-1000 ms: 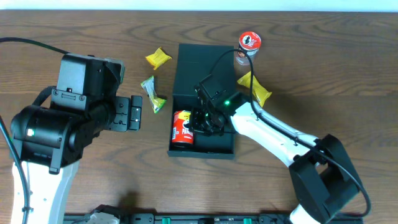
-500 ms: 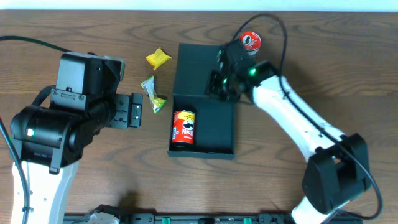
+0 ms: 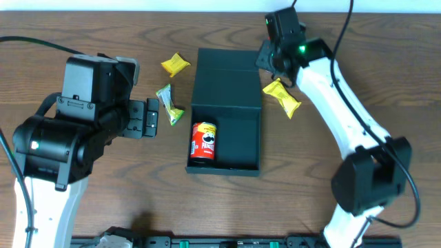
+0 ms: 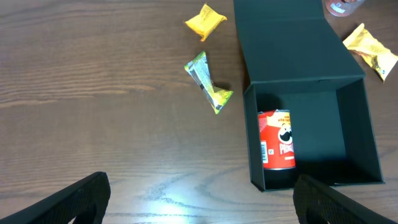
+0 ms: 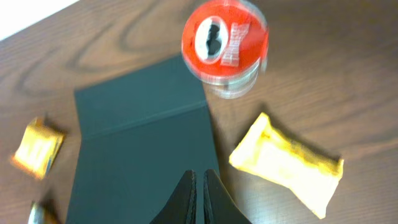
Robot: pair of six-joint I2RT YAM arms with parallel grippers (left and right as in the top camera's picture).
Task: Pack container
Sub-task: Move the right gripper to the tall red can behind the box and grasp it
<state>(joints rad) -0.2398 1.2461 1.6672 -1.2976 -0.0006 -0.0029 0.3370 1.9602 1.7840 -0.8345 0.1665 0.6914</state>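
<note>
1. Right tool [image 5: 199, 176]: clenched and empty, fingers pressed together. It hung over the far edge of the lid [image 5: 146, 162], near the standing can [image 5: 225, 46].
2. Left tool [image 3: 143, 120]: released, fingers spread wide and holding nothing, above bare desk [image 3: 103, 207] and well to the left of the container.
3. Container [image 3: 238, 141]: dark teal box at the middle of the desk, its lid folded back flat on the far side.
4. Packed can [image 3: 202, 141]: one red can on its side against the container's left wall.
5. Standing can: upright on the desk just past the lid's far right corner, not packed.
6. Right yellow packet [image 3: 282, 96]: on the desk just beside the lid, not packed.
7. Left yellow packet [image 3: 175, 65] and green packet [image 3: 169, 105]: on the desk left of the container, not packed.
8. Progress, as we judged it: one item in, four out, lid not yet closed. The task was early.
</note>
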